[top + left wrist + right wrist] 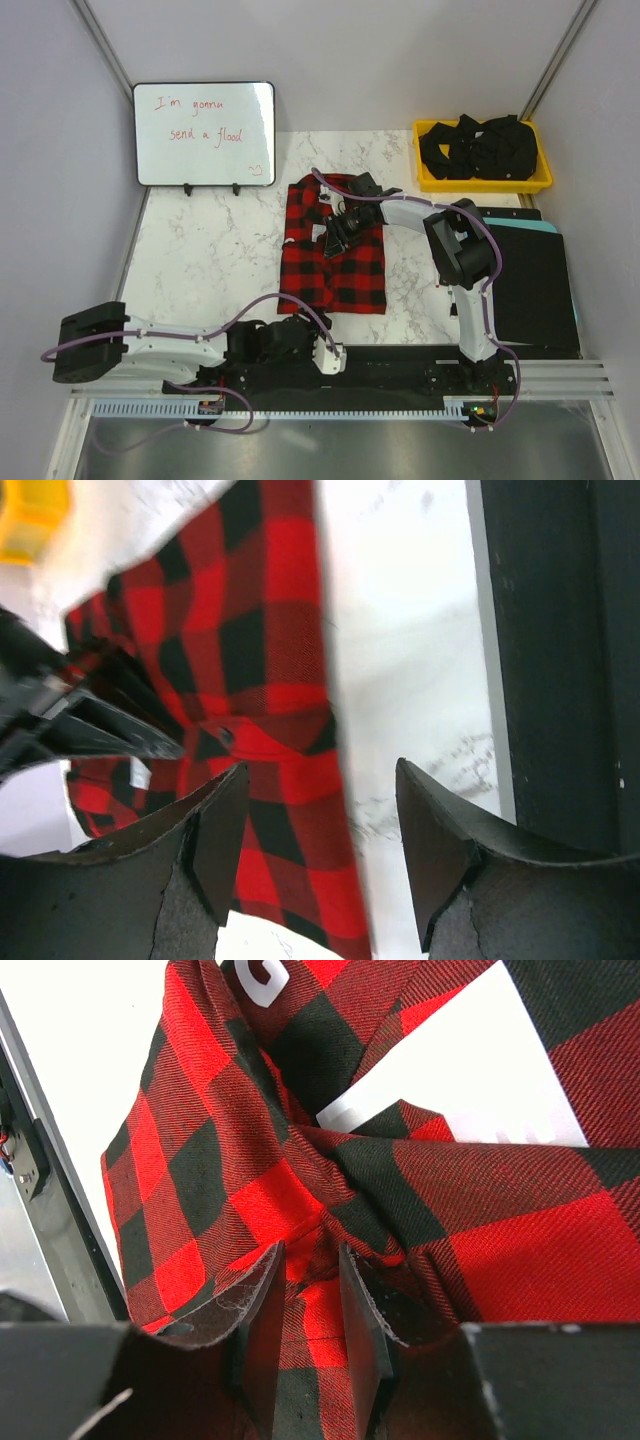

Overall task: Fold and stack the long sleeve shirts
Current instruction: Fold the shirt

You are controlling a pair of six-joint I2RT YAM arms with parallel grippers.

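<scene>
One red-and-black check long sleeve shirt (pixel 340 262) lies partly folded on the marble table's middle. My right gripper (pixel 336 232) reaches over its upper half. In the right wrist view, the right gripper (pixel 311 1250) has its jaws close together with nothing pinched between them. My left gripper (pixel 335 357) sits low at the near edge, just below the shirt's hem. In the left wrist view the left gripper (pixel 320 768) is open and empty, with the shirt (pixel 270 680) lying beyond its fingers.
A whiteboard (pixel 204 133) with red writing stands at the back left. A yellow bin (pixel 482 184) at the back right holds black clothes (pixel 480 145). A black mat (pixel 530 290) lies at the right. A black rail (pixel 400 365) runs along the near edge.
</scene>
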